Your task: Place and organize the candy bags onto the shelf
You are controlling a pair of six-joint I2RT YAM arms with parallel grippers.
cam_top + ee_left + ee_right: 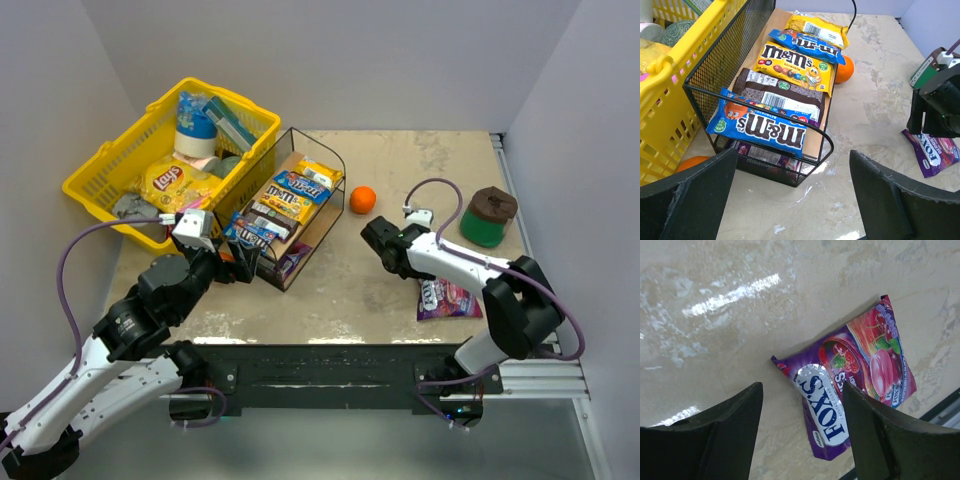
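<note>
The black wire shelf (300,215) stands mid-table; its front rim also shows in the left wrist view (825,137). Its slanted board holds a row of candy bags: blue M&M's (762,127), brown (780,95), yellow M&M's (795,62), another blue (807,44) and a yellow one (820,30). Purple packets (770,157) lie on the lower tier. A purple Fox's bag (447,298) lies flat on the table near the front right edge. My left gripper (240,265) is open and empty just in front of the shelf. My right gripper (800,440) is open and empty above the table, with the Fox's bag (855,385) beneath it.
A yellow basket (105,165) with a Lay's bag (175,182) and other goods touches the shelf's left side. An orange (362,200) sits right of the shelf; another orange (692,164) lies by the basket. A green container with a brown lid (488,217) stands at the right.
</note>
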